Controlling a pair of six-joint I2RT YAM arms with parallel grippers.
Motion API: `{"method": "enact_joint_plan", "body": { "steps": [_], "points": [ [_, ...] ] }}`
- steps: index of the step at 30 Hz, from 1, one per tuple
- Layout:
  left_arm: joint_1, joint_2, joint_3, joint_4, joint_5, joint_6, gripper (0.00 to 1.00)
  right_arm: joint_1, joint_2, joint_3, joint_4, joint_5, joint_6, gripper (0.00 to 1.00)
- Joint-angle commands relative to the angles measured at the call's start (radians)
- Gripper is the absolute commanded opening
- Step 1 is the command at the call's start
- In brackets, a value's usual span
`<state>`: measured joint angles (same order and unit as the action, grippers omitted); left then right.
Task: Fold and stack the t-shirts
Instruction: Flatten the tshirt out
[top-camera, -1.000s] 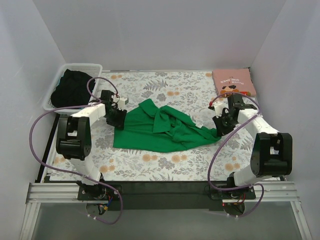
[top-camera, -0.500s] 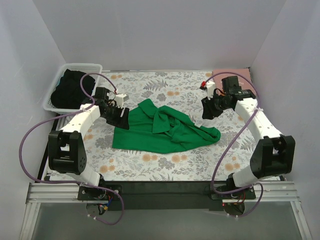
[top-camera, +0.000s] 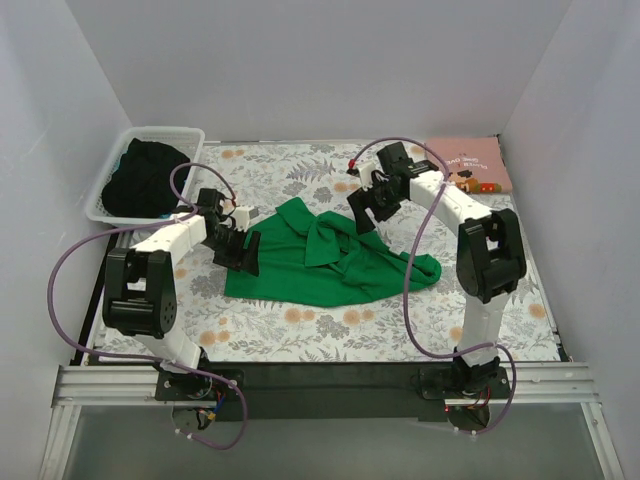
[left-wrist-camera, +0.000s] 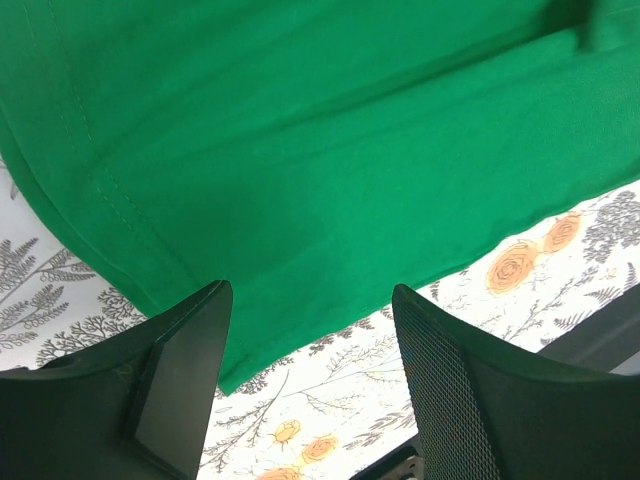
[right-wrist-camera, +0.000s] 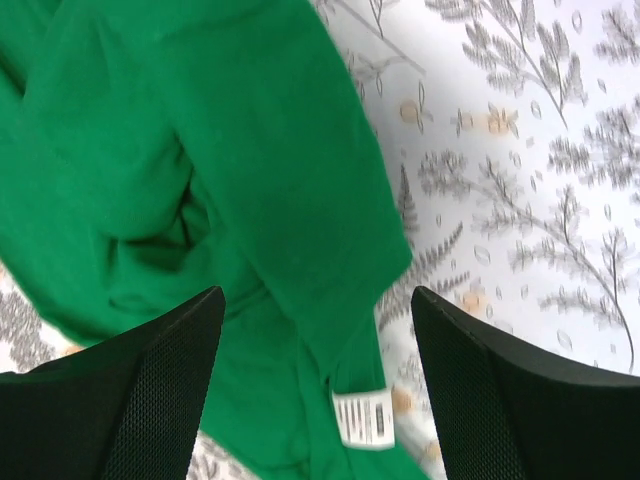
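Top external view: the green t-shirt (top-camera: 330, 265) lies crumpled at the middle of the floral table cloth (top-camera: 300, 330). Its long axis runs roughly from 9 o'clock to 4 o'clock, with a bunched fold at the centre and a tail tapering off at the 4 o'clock end. The left claw (top-camera: 238, 255) sits at the shirt's 9 o'clock edge; in its wrist view the jaws stand apart over the hemmed border (left-wrist-camera: 110, 195), gripping nothing. The right claw (top-camera: 362, 215) hangs at about 1 o'clock from the shirt's centre, jaws likewise spread and empty, looking down on a rumpled lobe with a white label (right-wrist-camera: 362, 418) showing. Only the left arm is thus near its own end (the left touching or just above cloth, I cannot tell which), and spreading along that long axis looks like the next call. The pink t-shirt (top-camera: 472, 165) lies folded at the table's 2 o'clock corner, well apart, and the white basket (top-camera: 160, 131) with dark cloth (top-camera: 145, 178) sits at 10 o'clock.
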<state>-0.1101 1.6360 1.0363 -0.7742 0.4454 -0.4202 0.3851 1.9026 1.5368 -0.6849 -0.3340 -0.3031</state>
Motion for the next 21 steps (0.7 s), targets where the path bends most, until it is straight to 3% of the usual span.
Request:
{"method": "enact_joint_plan", "body": {
  "steps": [1,6,8,9,12,13,17,21],
  "points": [
    [-0.005,-0.005,-0.015,0.026,-0.036,-0.008,0.64,0.017,0.076,0.078,0.024,0.033,0.032,0.82],
    [-0.007,0.018,-0.022,0.044,-0.071,-0.029,0.63,0.021,0.142,0.117,0.021,0.0,0.032,0.75],
    [-0.008,0.039,-0.022,0.044,-0.092,-0.035,0.61,0.021,0.162,0.121,0.021,0.015,0.03,0.56],
    [-0.008,0.047,-0.022,0.05,-0.099,-0.041,0.59,0.021,0.165,0.124,0.021,0.029,0.03,0.37],
    [-0.008,0.074,-0.036,0.055,-0.123,-0.043,0.41,0.003,0.155,0.129,0.022,0.078,0.03,0.06],
    [-0.008,0.082,-0.042,0.061,-0.132,-0.042,0.31,-0.006,0.136,0.128,0.024,0.091,0.029,0.01],
    [-0.008,0.13,-0.076,0.081,-0.209,-0.037,0.12,-0.089,0.082,0.128,0.024,0.154,0.004,0.01],
    [-0.008,0.171,-0.09,0.085,-0.24,-0.04,0.02,-0.173,0.076,0.129,0.022,0.178,-0.021,0.01]
  ]
}}
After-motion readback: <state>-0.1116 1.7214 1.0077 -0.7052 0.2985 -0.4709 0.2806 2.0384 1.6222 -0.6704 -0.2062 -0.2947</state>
